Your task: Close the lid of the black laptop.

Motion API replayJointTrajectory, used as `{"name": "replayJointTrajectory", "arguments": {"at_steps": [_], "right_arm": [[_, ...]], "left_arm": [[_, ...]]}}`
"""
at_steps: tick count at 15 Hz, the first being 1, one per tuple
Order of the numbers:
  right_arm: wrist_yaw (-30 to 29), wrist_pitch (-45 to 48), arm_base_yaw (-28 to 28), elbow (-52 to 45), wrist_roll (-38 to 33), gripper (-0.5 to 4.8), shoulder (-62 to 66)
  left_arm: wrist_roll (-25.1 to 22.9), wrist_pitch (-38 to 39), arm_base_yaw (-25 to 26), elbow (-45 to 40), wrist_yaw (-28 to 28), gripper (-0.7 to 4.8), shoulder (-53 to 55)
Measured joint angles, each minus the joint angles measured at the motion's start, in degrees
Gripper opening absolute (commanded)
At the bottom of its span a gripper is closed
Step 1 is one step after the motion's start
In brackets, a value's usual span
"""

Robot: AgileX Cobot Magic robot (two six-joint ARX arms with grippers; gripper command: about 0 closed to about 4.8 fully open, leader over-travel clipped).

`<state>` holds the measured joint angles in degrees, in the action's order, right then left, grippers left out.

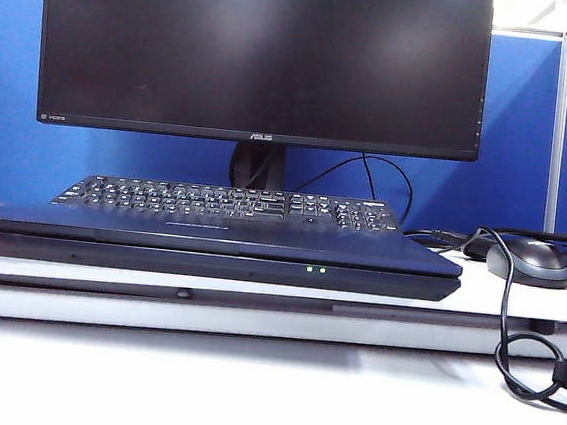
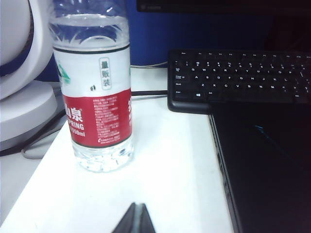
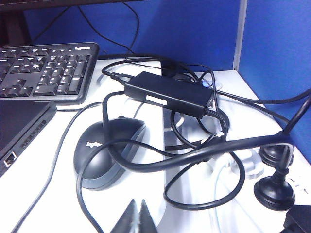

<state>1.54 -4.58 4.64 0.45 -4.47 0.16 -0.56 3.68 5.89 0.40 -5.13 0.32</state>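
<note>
The black laptop (image 1: 209,251) lies wide and flat on the white desk in the exterior view, two green LEDs lit on its front edge. Its lid (image 1: 211,234) is down flat on the base. Neither gripper appears in the exterior view. In the left wrist view my left gripper (image 2: 138,205) hovers over bare desk left of the laptop's lid (image 2: 267,165), fingertips together, holding nothing. In the right wrist view my right gripper (image 3: 138,201) is shut and empty, just before a mouse (image 3: 109,153), with the laptop's corner (image 3: 19,121) off to one side.
An ASUS monitor (image 1: 263,55) and a separate black keyboard (image 1: 229,203) stand behind the laptop. A water bottle (image 2: 95,87) and a white rounded appliance (image 2: 19,73) are on the left. The mouse (image 1: 531,262), a power adapter (image 3: 167,93) and tangled cables (image 1: 525,366) crowd the right.
</note>
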Motion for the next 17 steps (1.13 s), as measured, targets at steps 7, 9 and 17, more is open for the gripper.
{"name": "replayJointTrajectory", "arguments": {"at_steps": [7, 9, 17], "right_arm": [[0.0, 0.0, -2.0, 0.0, 0.0, -0.01, 0.0], [0.0, 0.0, -2.1, 0.0, 0.0, -0.01, 0.0], [0.0, 0.0, -2.1, 0.0, 0.0, -0.01, 0.0]], "left_arm": [[0.0, 0.0, 0.0, 0.0, 0.0, -0.03, 0.0], [0.0, 0.0, 0.0, 0.0, 0.0, -0.03, 0.0], [0.0, 0.0, 0.0, 0.0, 0.0, -0.03, 0.0]]}}
